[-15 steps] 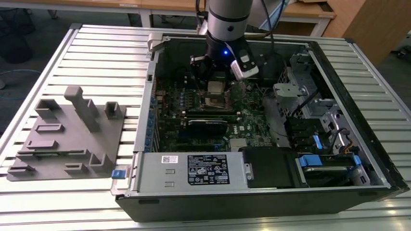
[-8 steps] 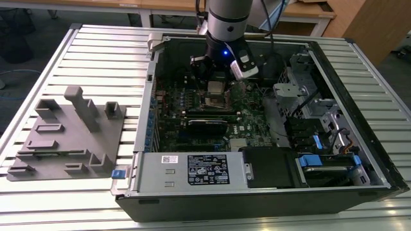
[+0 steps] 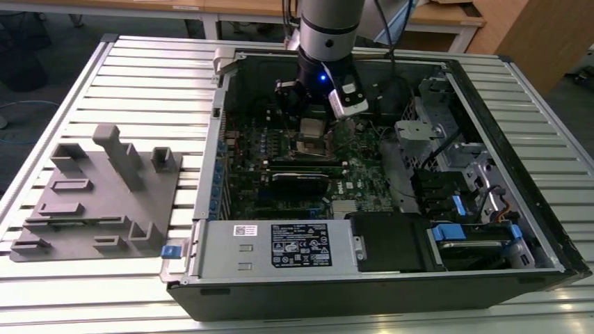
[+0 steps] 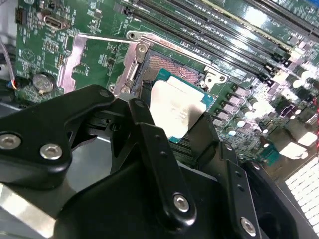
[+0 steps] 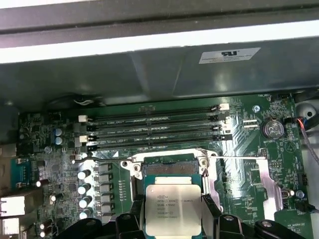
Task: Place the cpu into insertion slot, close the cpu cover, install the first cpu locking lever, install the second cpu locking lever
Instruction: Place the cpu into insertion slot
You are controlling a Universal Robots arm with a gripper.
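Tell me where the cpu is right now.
In the first wrist view the cpu is gripped in the claw, partly over the insertion slot, just beside the long memory slots on the motherboard.

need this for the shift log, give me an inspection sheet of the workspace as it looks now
surface: slatted metal table carrying an open computer case
job's things: cpu held over the insertion slot, not visibly seated; cpu cover swung open beside it; locking lever sticking out from the slot's edge
clutter: grey fixture block on the exterior view's left
grippers: gripper shut on the cpu
cables: black cables along the arm
surroundings: wooden benches behind the table
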